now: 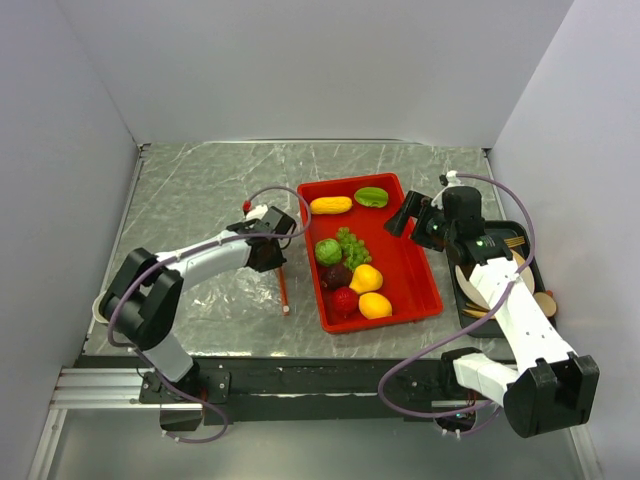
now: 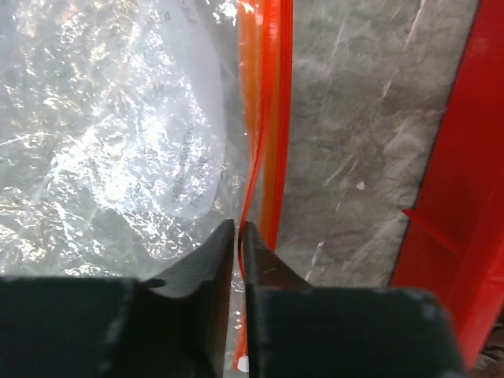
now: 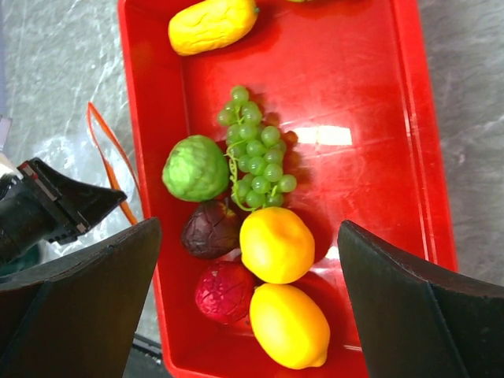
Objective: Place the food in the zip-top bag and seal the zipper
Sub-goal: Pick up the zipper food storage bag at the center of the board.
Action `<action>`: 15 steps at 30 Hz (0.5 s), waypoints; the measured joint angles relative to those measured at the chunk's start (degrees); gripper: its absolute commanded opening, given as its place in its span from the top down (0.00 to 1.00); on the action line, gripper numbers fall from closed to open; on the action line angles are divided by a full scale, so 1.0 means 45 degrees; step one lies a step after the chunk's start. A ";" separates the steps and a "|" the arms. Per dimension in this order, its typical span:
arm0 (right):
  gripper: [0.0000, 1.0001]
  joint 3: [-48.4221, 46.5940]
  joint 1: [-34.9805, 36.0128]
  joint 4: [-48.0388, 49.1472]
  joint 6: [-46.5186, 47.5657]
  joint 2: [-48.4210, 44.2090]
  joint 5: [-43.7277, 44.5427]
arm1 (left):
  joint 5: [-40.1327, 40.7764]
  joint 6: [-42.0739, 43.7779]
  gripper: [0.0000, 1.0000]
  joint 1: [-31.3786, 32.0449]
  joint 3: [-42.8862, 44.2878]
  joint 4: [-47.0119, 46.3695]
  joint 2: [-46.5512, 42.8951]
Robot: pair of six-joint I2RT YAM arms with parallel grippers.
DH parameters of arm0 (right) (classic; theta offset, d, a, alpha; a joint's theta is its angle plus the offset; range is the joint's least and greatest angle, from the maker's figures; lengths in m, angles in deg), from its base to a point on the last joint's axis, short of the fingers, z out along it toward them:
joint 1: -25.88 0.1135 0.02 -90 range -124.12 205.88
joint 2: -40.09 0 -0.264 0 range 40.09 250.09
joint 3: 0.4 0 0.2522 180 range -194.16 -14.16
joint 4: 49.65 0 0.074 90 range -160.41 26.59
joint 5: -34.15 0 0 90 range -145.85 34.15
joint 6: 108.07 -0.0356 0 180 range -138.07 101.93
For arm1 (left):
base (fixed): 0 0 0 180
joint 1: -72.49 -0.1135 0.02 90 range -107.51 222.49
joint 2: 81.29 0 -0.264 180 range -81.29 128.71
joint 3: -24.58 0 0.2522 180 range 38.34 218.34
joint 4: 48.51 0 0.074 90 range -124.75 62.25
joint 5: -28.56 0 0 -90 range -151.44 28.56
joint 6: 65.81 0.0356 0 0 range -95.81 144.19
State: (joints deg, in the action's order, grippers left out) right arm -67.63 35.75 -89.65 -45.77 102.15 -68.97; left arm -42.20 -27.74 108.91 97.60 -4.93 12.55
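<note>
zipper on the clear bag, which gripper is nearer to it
Left. The left gripper is shut on the zipper itself; the right gripper hangs open over the food in the red tray, apart from it.

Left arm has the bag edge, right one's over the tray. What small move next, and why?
Probably lower the open right gripper onto the lemon beside the green grapes, framed between its fingers. All the food lies in the red tray, and the left gripper is pinched shut on the zipper of the zip-top bag.
</note>
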 measured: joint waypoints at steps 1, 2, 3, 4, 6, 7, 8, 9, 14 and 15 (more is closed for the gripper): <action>0.00 0.0000 0.0000 0.0010 -0.0024 0.0005 -0.0087 | 0.0029 -0.0019 0.97 0.0000 0.0000 0.0000 -0.0049; 0.00 0.0000 0.0000 0.0010 -0.0058 0.0015 -0.0180 | 0.0039 -0.0019 0.99 0.0000 0.0000 0.0000 -0.0117; 0.00 0.0000 0.0000 0.0015 -0.0083 0.0029 -0.0291 | 0.0044 -0.0019 0.99 0.0000 0.0000 0.0000 -0.0189; 0.00 0.0000 0.0000 0.0024 -0.0126 0.0049 -0.0359 | 0.0044 -0.0015 0.99 0.0000 -0.0005 0.0010 -0.0272; 0.00 0.0000 0.0000 0.0078 -0.0170 0.0102 -0.0583 | 0.0039 -0.0005 0.99 0.0000 -0.0005 0.0044 -0.0452; 0.00 0.0000 0.0024 0.0141 -0.0204 0.0131 -0.0748 | 0.0034 0.0029 0.99 0.0005 -0.0005 0.0092 -0.0593; 0.00 0.0000 0.0073 0.0223 -0.0214 0.0175 -0.0923 | 0.0029 0.0034 0.99 0.0010 0.0000 0.0136 -0.0714; 0.00 0.0000 0.0121 0.0316 -0.0223 0.0228 -0.1059 | 0.0024 0.0053 0.99 0.0015 -0.0005 0.0194 -0.0903; 0.00 -0.0049 0.0937 0.0874 -0.0321 0.0860 -0.1928 | -0.0165 0.0287 0.98 0.0087 0.0000 0.0466 -0.2511; 0.01 -0.0102 0.1161 0.0967 -0.0355 0.1083 -0.2069 | -0.0228 0.0364 0.98 0.0102 0.0000 0.0491 -0.2963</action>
State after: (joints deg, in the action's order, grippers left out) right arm -68.09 40.97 -85.30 -47.37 107.02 -78.29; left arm -43.23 -26.10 109.37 97.60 -2.72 -0.78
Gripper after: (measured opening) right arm 0.998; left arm 0.021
